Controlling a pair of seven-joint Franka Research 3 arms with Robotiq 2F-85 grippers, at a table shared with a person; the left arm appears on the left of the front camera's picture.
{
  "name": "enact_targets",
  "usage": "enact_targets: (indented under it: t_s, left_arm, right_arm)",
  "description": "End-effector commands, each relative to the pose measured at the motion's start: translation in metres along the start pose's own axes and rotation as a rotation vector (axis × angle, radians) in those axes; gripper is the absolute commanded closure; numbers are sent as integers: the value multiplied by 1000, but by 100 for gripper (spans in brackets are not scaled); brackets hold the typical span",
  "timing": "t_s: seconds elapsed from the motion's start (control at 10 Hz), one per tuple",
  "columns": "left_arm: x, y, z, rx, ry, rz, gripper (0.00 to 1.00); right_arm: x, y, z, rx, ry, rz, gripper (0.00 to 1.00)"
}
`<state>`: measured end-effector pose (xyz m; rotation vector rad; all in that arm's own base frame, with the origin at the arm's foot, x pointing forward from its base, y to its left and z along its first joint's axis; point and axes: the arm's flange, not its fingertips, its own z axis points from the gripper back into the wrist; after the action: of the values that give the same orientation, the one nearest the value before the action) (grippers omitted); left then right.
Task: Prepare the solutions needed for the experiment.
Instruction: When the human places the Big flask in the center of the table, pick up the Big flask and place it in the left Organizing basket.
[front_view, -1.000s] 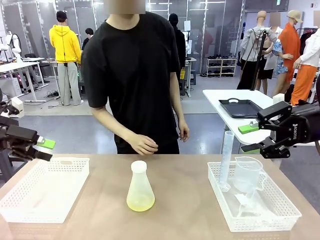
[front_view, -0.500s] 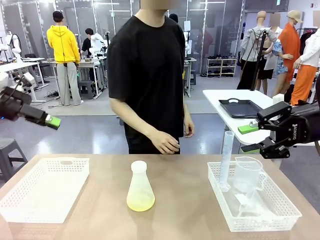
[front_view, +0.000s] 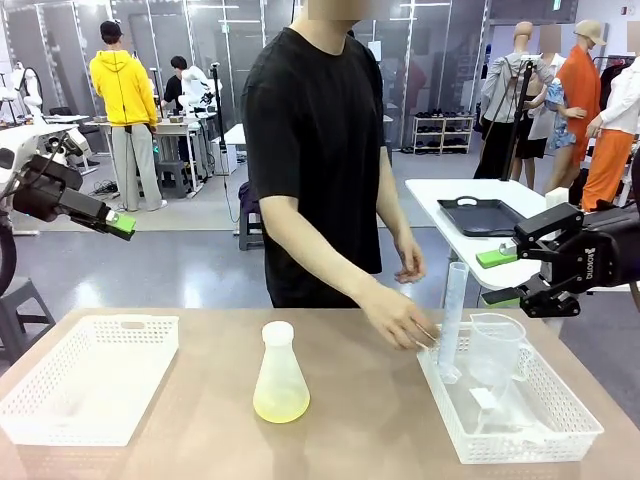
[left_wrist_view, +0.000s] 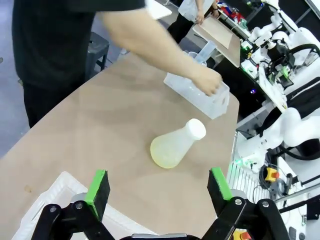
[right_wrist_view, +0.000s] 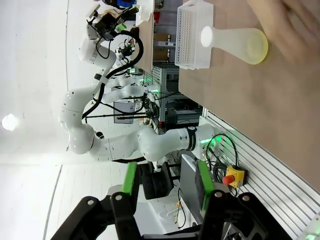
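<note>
Two claws hang empty, jaws open: the left gripper (front_view: 113, 220) high over the table's left edge, the right gripper (front_view: 505, 278) high off its right. Between and well below them, the flask (front_view: 280, 372) stands upright at mid-table, the solution (front_view: 281, 405) pooled in its base. The person's hand (front_view: 400, 322), at the right basket (front_view: 440, 400), looks nearer the flask than either claw.

Frosted plastic flask (front_view: 279, 365), see-through solution (front_view: 281, 405), matt table (front_view: 365, 425), plastic tray (front_view: 90, 380)

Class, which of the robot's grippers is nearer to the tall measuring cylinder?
Right. The right gripper hangs open just above and to the right of the measuring cylinder. The left gripper is raised far off on the opposite side.
</note>
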<state>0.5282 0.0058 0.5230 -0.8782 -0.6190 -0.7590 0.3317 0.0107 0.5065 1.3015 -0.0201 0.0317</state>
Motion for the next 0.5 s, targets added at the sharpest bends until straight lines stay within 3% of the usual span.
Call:
enact_targets:
  t_s: [0.0,0.4]
  left_arm:
    - [-7,-7,-1,24,3,-1,0]
    - [-4,-2,1,1,-1,5,0]
  right_arm:
    - [1,1,0,15,0,9,42]
    - [1,1,0,15,0,9,42]
